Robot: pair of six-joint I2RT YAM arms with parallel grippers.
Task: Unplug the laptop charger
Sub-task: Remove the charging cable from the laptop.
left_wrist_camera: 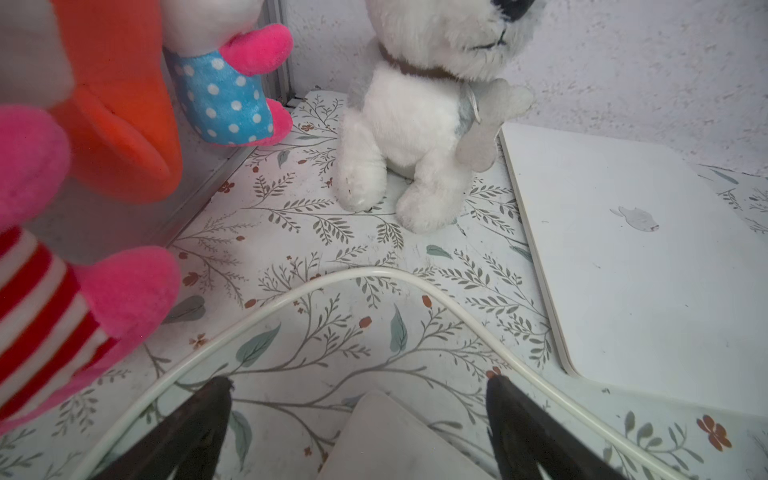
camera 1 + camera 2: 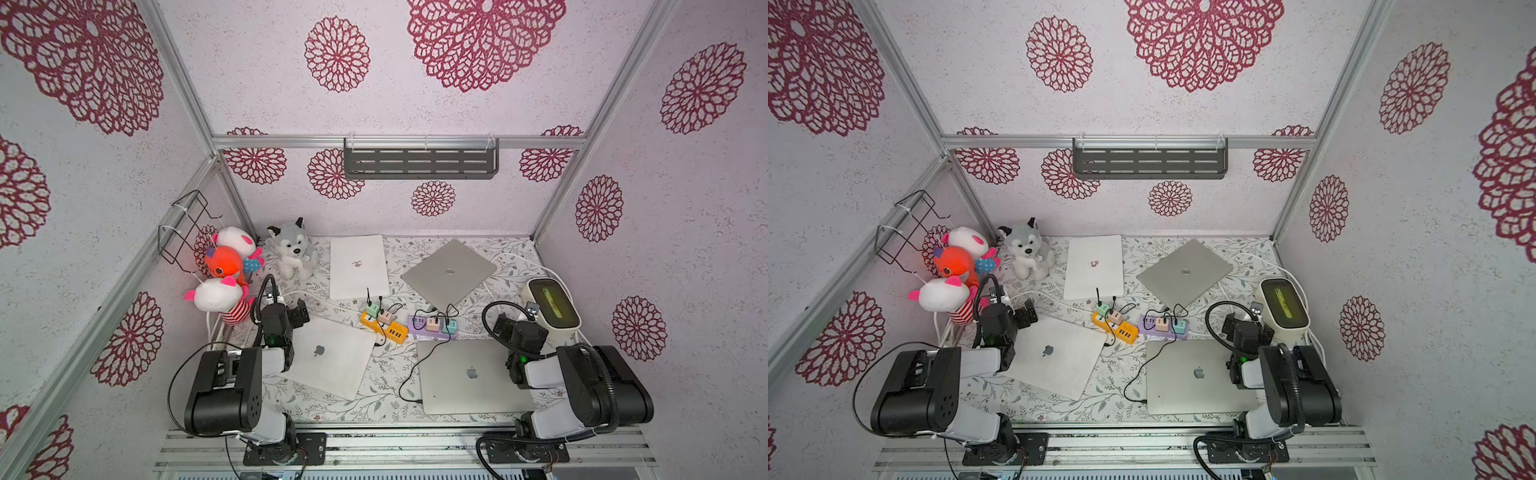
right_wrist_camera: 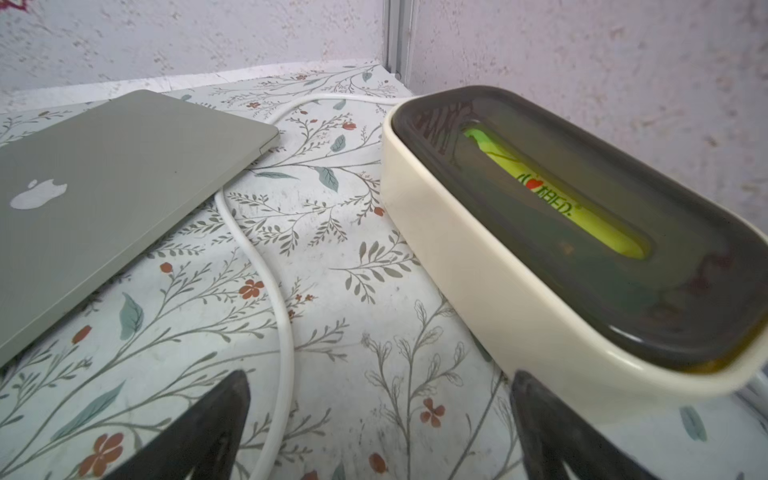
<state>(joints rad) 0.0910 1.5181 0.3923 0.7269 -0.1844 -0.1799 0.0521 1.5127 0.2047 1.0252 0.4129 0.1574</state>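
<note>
A thin black charger cable (image 2: 405, 380) is plugged into the left edge of the front-right grey laptop (image 2: 469, 376). It runs up to the small cube chargers (image 2: 439, 324) on the purple power strip (image 2: 417, 325). An orange power strip (image 2: 392, 330) beside it carries two more cubes. My left gripper (image 2: 300, 316) (image 1: 359, 386) is open over the far corner of the white front-left laptop (image 2: 328, 357). My right gripper (image 2: 503, 326) (image 3: 380, 395) is open over bare table beside the cream box (image 3: 478, 266). Neither gripper holds anything, and both are well away from the chargers.
Plush toys (image 2: 226, 274) and a husky plush (image 2: 293, 251) crowd the back left corner. Two closed laptops, one white (image 2: 359, 266) and one grey (image 2: 449, 272), lie at the back. A thick white cable (image 1: 374, 272) (image 3: 282, 311) loops across the table near both grippers.
</note>
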